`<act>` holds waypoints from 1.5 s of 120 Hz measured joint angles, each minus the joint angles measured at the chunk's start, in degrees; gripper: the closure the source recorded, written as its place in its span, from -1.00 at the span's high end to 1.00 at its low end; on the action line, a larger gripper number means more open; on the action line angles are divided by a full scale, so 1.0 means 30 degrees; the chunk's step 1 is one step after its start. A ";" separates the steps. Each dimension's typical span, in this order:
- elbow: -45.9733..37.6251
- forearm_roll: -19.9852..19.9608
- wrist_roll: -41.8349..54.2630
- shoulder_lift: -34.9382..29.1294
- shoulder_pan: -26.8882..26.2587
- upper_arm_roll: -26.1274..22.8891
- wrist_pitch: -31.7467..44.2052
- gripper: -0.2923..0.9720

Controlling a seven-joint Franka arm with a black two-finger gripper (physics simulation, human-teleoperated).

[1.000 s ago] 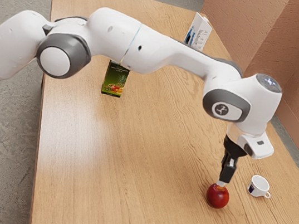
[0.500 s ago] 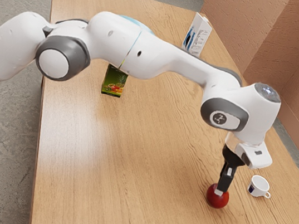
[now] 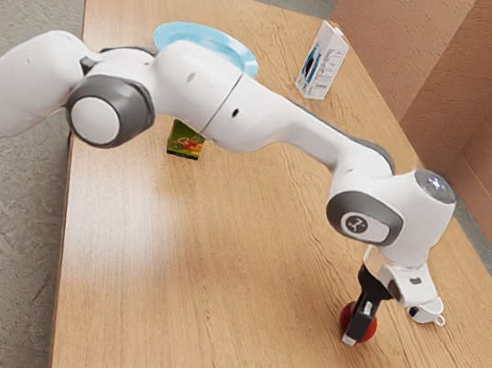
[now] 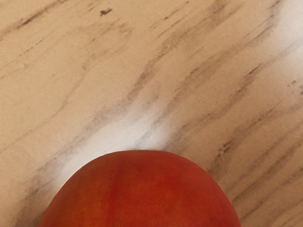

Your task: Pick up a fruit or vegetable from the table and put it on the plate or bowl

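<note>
The gripper (image 3: 356,330) was found down around the red apple (image 3: 368,323), which was seen on the table (image 3: 216,263) at five o'clock from the blue plate (image 3: 202,45); its grip could not be told

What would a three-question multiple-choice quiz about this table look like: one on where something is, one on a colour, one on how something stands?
1. Where is the red fruit? A on the floor; B on the table, at the pincer; C held high in the air.
2. What colour is the plate? A light blue; B yellow; C black.
3. How is the white box? A lying flat; B standing upright; C crushed.
Answers: 1 B, the fruit sits on the wood at the pincer. 2 A, the plate at the table's far end is light blue. 3 B, the box stands on its end.
</note>
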 joint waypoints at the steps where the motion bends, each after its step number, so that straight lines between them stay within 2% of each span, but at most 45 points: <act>1: 0.0005 -0.0001 0.0004 0.0015 -0.0001 0.0000 0.0005 0.53; 11: 0.0036 0.0000 0.0038 0.0163 -0.0027 0.0001 0.0079 0.43; 26: 0.0059 0.0071 0.0100 0.0268 -0.0093 0.0018 0.0208 0.08; 33: 0.0051 0.0116 0.0141 0.0277 -0.0089 0.0004 0.0268 0.03; 53: 0.0024 0.0184 0.0280 -0.0049 -0.0016 0.0000 0.0361 0.01; 73: -0.0043 0.0143 0.0376 -0.2578 0.0605 0.0090 -0.0072 -0.02; 86: -0.0073 -0.0214 0.0420 -0.4520 0.1276 0.2219 -0.1032 0.00; 97: -0.0048 -0.0618 0.0466 -0.5310 0.1468 0.4140 -0.1831 0.00; 109: 0.0033 -0.0996 0.0510 -0.5564 0.2750 0.4759 -0.2384 -0.01; 131: 0.0100 -0.1476 0.0577 -0.5755 0.6231 0.5608 -0.3029 -0.01; 162: -0.1190 -0.2655 0.0515 -0.7050 0.6839 1.0616 -0.4170 0.00; 180: -0.2122 -0.3279 0.0498 -0.6925 0.8101 1.1383 -0.4476 -0.02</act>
